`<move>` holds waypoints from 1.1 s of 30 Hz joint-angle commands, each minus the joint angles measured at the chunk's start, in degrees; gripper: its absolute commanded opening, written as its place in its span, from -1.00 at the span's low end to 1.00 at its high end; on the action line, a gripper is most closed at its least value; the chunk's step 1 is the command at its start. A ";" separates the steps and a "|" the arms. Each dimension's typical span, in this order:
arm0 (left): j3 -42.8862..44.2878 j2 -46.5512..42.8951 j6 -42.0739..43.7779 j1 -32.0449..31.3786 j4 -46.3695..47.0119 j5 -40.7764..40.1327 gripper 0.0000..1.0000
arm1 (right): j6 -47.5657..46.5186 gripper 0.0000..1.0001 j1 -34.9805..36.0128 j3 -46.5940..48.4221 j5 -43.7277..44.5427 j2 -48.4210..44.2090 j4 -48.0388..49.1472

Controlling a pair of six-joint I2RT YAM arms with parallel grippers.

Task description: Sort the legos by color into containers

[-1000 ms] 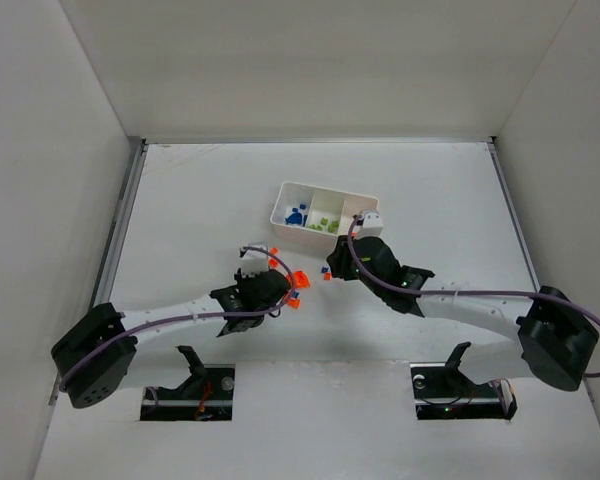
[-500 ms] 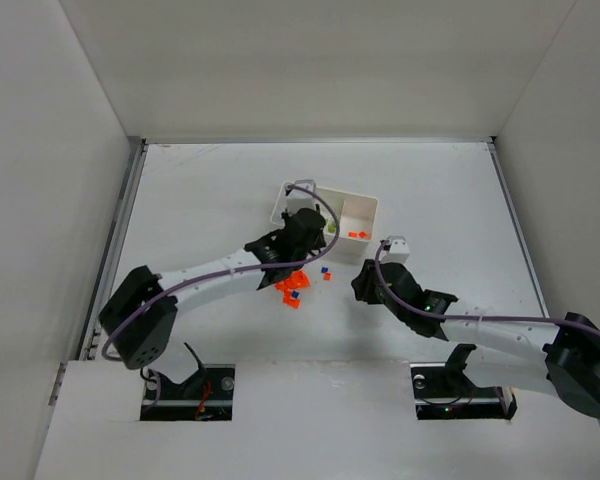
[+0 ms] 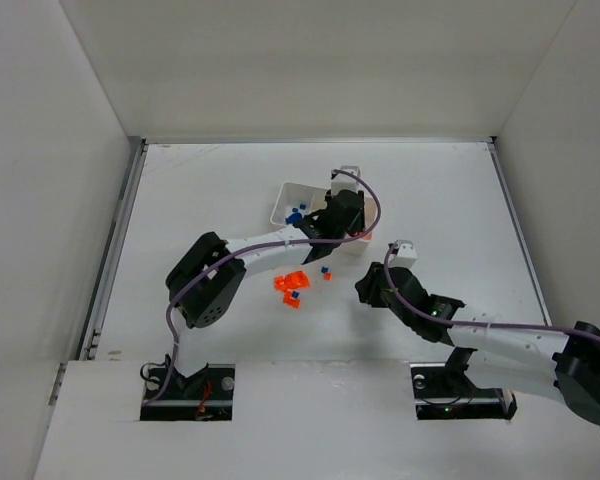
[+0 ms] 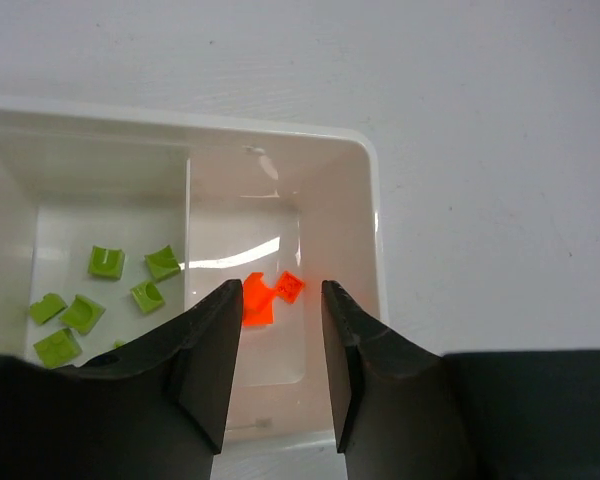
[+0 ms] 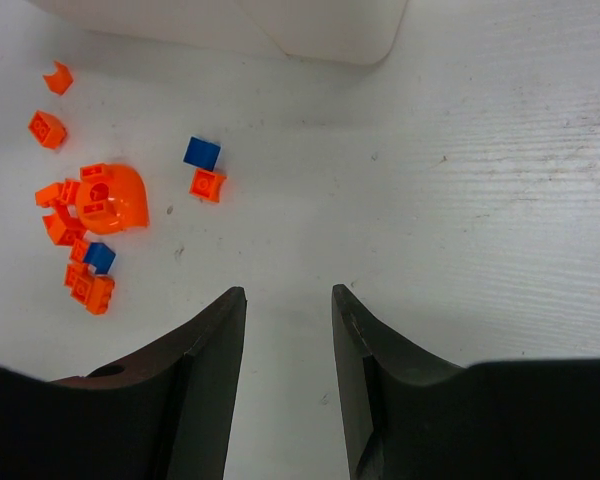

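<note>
The white tray (image 3: pixel 280 206) has three compartments. My left gripper (image 3: pixel 346 220) hovers over its right end, open and empty (image 4: pixel 282 300). In the left wrist view two orange legos (image 4: pixel 259 299) lie in the right compartment just below the fingertips, and several green legos (image 4: pixel 105 262) lie in the middle one. Blue legos (image 3: pixel 295 213) lie in the left compartment. A pile of orange legos (image 3: pixel 289 285) with a larger orange piece (image 5: pixel 114 198) and loose blue bricks (image 5: pixel 202 152) lies on the table in front of the tray. My right gripper (image 3: pixel 367 289) is open and empty (image 5: pixel 288 292) over bare table, right of the pile.
The tray's near edge (image 5: pixel 280 25) shows at the top of the right wrist view. White walls enclose the table on the left, back and right. The left arm (image 3: pixel 260 245) spans from the left base across to the tray, just behind the pile.
My left gripper has swung from the pile up to the tray and along it to the right compartment. My right arm has pulled back from the tray toward the near right.
</note>
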 commanded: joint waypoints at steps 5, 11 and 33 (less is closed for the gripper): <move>-2.55 -5.66 0.44 2.35 0.69 -0.36 -0.27 | -1.80 -0.09 0.76 2.36 -0.52 5.31 4.65; -13.71 -14.44 -1.93 4.02 1.83 -1.24 -0.25 | -2.86 -0.09 1.55 6.14 -1.22 13.75 7.91; -46.77 -43.63 -10.02 7.55 1.66 0.25 -0.61 | -4.97 -0.07 3.31 20.73 3.08 35.74 6.07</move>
